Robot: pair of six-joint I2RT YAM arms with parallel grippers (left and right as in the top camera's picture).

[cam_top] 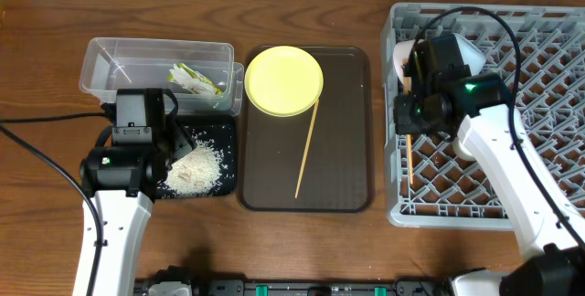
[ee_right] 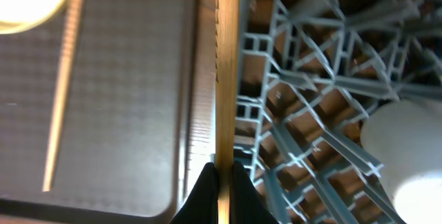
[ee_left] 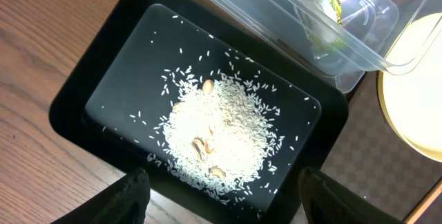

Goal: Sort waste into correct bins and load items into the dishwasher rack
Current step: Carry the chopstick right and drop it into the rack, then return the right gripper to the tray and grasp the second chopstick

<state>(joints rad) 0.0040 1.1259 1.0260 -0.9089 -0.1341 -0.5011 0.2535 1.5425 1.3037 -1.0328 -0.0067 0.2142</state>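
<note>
Over the black tray (ee_left: 131, 79) at the table's (cam_top: 55, 22) left side, the left hand (ee_left: 231, 200) hovers with its two dark fingers spread wide and nothing between them. A heap of white rice (ee_left: 221, 134) with a few tan bits lies in the middle of that tray, loose grains scattered around it. Just behind it stands the clear tub (cam_top: 128, 58), with the crumpled yellow-green wrapper (cam_top: 194, 79) inside near its right end.

At the centre lies the brown serving tray (cam_top: 338, 150). The round yellow plate (cam_top: 284, 79) sits in its far left corner, and one wooden chopstick (cam_top: 306, 150) lies on the tray, running from under the plate's rim toward the near edge.

On the right is the grey dishwasher rack (cam_top: 539, 49). The right hand (ee_right: 224, 193) is closed on a second chopstick (ee_right: 226, 79), pinched near its middle between the fingertips and held along the rack's left edge. A pale rounded dish (ee_right: 407, 141) rests in the rack, to the right of that chopstick.
</note>
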